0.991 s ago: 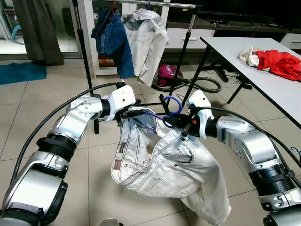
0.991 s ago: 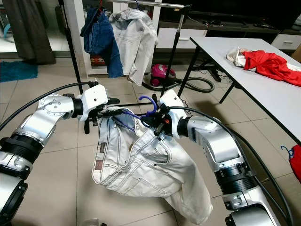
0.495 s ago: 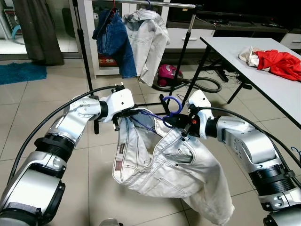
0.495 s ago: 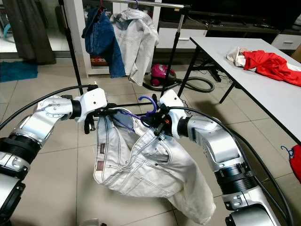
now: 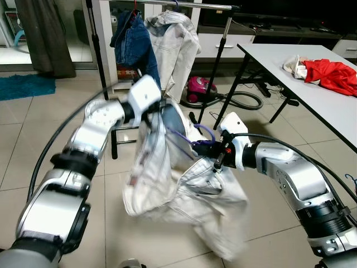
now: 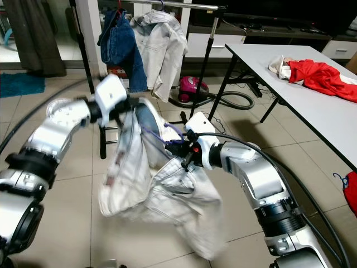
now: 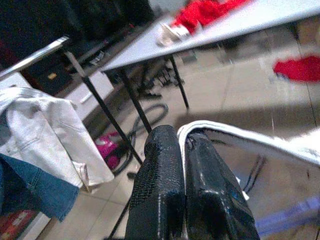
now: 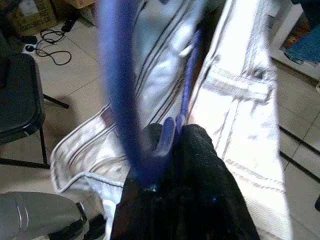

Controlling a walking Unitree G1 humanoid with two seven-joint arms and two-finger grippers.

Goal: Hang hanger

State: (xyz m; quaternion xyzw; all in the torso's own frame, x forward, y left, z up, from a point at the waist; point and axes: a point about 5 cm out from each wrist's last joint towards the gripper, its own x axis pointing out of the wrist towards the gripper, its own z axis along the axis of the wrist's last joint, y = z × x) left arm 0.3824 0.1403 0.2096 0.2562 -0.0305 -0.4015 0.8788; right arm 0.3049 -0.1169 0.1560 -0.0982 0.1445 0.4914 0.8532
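A purple hanger [image 5: 205, 144] is threaded into a pair of white jeans [image 5: 184, 190] that hang between my two arms. My right gripper [image 5: 215, 153] is shut on the hanger near its hook; in the right wrist view the hanger [image 8: 120, 100] runs across its fingertips [image 8: 200, 145]. My left gripper [image 5: 160, 109], blurred by motion, is raised and shut on the jeans' waistband [image 7: 225, 135], pulling it up and stretching the waist open. The legs droop toward the floor. The clothes rail [image 5: 184, 5] runs across the top, behind the jeans.
Blue jeans and white jeans [image 5: 178, 47] hang on the rail. The rack's black legs [image 5: 223, 67] stand ahead. A pink vacuum [image 5: 198, 88] with its hose lies behind. A white table [image 5: 312, 89] with a red cloth [image 5: 334, 72] is on the right.
My left gripper has swung sharply upward with the waistband, stretching the jeans open. My right gripper has dropped slightly with the hanger.
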